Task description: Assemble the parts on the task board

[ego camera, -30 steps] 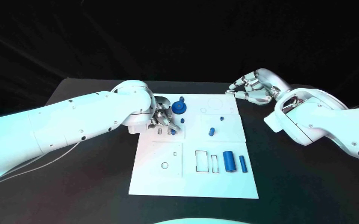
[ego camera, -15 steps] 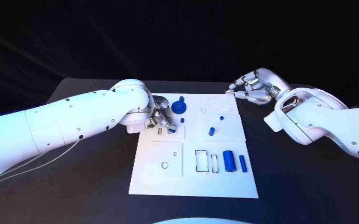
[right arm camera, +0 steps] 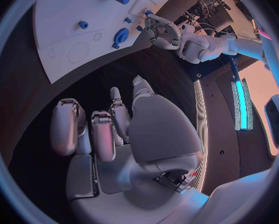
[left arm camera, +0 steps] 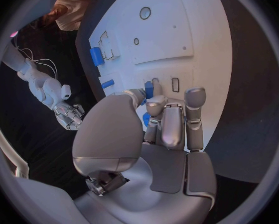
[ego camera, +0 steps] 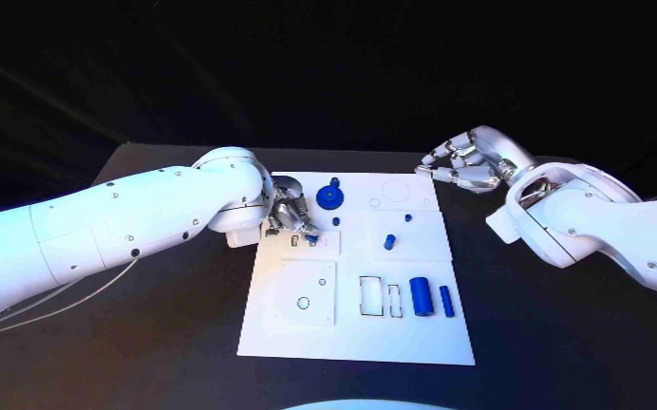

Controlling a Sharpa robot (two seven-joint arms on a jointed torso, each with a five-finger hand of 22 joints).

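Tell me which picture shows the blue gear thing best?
The head view: the blue gear stands unblocked on the task board, beside the left hand. The right wrist view shows it small and far. In the left wrist view I cannot pick it out.

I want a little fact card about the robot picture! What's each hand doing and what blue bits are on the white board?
Left hand: over the board's left edge, fingers pinching a small blue piece
Right hand: off the board, over the black table, holding nothing, fingers curled
White board: flat in the middle of the table
Blue gear: near the board's far edge
Two blue cylinders: lying side by side, nearer the robot
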